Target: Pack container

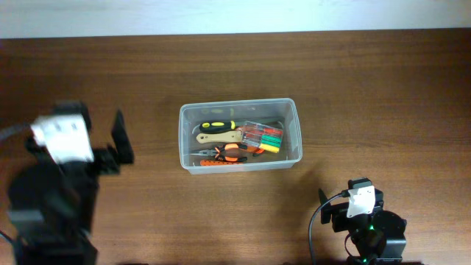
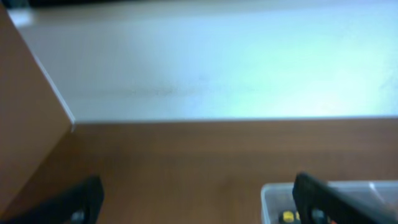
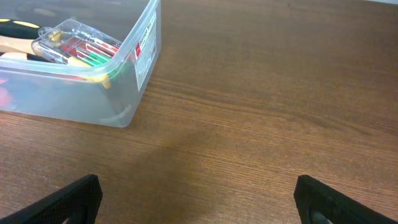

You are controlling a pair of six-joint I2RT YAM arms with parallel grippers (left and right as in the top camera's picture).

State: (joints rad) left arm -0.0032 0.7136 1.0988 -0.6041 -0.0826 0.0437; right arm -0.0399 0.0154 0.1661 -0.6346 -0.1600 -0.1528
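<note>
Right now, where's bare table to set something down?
Bare table all round the bin: widest to its right and behind it, also between it and the right gripper. Crowded inside: tools fill most of the bin.

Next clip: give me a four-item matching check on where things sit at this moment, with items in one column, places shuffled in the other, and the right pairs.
Column A
1. screwdriver case
2. orange-handled pliers
3. left end effector
4. right end effector

Column B
a. open, over the table, left of the container
b. inside the container, right half
c. open, near the table's front edge, right of the container
d. inside the container, front-left part

Pairs: 1-b; 2-d; 3-a; 4-c
</note>
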